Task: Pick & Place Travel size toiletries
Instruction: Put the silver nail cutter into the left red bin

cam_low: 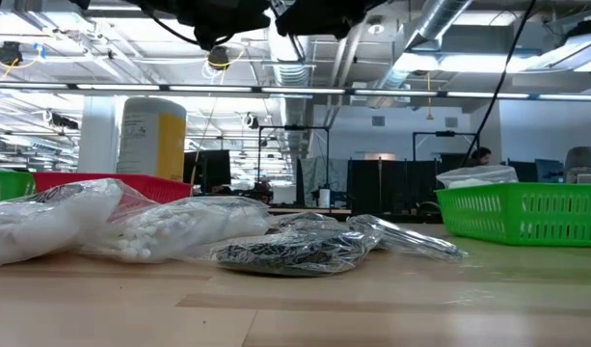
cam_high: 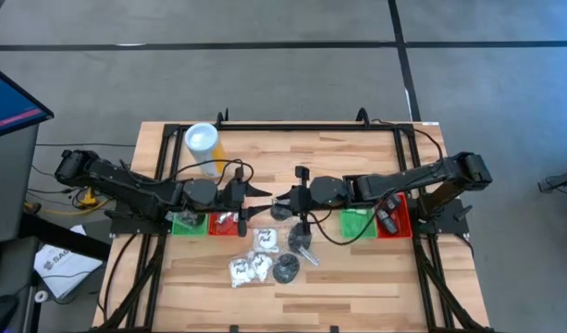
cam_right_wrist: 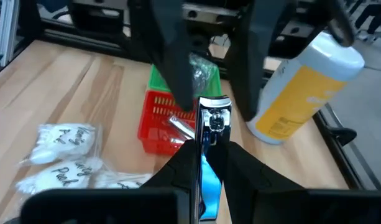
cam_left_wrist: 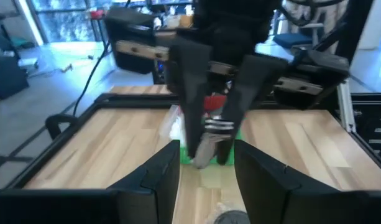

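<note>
Both grippers meet above the table's middle. My right gripper (cam_right_wrist: pixel 209 152) (cam_high: pixel 286 200) is shut on a small silvery toiletry (cam_right_wrist: pixel 212 121), which also shows in the left wrist view (cam_left_wrist: pixel 214 134). My left gripper (cam_left_wrist: pixel 206 155) (cam_high: pixel 258 192) faces it, open; its fingers (cam_right_wrist: pixel 175 68) stand on either side of the item's free end, and no touch shows. Below them, white sachets (cam_high: pixel 265 240), black discs (cam_high: pixel 285 270) and a silvery tube (cam_high: pixel 311 255) lie flat on the wood. My right gripper pinches the silvery toiletry between its two fingers, on the end nearest the wrist (cam_right_wrist: pixel 209 168). The fingers come from the table's right, slanting a little downward, and lie along the item. Its free end (cam_right_wrist: pixel 214 109) sticks out past the fingertips toward my left gripper. It is lifted clear of the table.
A green tray (cam_high: pixel 183 223) and a red tray (cam_high: pixel 222 225) sit under the left arm, another green (cam_high: pixel 357 222) and red (cam_high: pixel 398 215) pair under the right. A yellow cylinder with a white top (cam_high: pixel 202 146) stands far left. Bare wood lies along the near edge.
</note>
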Motion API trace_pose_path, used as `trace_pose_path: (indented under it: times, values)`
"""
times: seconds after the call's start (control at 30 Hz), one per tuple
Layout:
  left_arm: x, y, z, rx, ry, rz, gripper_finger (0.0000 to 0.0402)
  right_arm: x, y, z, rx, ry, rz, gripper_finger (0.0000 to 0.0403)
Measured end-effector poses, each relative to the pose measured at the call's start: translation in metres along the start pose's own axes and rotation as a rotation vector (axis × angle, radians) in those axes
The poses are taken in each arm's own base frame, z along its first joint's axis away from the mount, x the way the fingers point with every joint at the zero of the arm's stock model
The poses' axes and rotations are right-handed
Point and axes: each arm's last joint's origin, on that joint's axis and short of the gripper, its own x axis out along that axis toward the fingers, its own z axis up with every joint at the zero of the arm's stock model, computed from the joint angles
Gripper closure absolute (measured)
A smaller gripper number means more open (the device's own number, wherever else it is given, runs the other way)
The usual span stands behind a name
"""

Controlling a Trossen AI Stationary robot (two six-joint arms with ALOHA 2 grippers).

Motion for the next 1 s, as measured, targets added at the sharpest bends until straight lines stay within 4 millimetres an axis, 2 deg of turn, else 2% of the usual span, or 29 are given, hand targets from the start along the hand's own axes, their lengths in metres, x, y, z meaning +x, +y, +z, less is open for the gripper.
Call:
trace_pose_path:
  times: [0.5,0.83,1.0]
  values:
    - [-0.001,-0.001,0.011,0.026,-0.107,-0.03,0.0261,0.001,-0.007,0.007,0.015,-0.077,0.0,0.036]
    - [0.018,-0.005,0.0,0.065,-0.132,-0.022,0.0261,0.002,-0.006,0.005,-0.002,-0.063,0.002,0.036]
    - [0.018,-0.006,0.002,0.082,-0.146,-0.027,0.0285,0.001,-0.006,0.005,-0.003,-0.063,0.003,0.036]
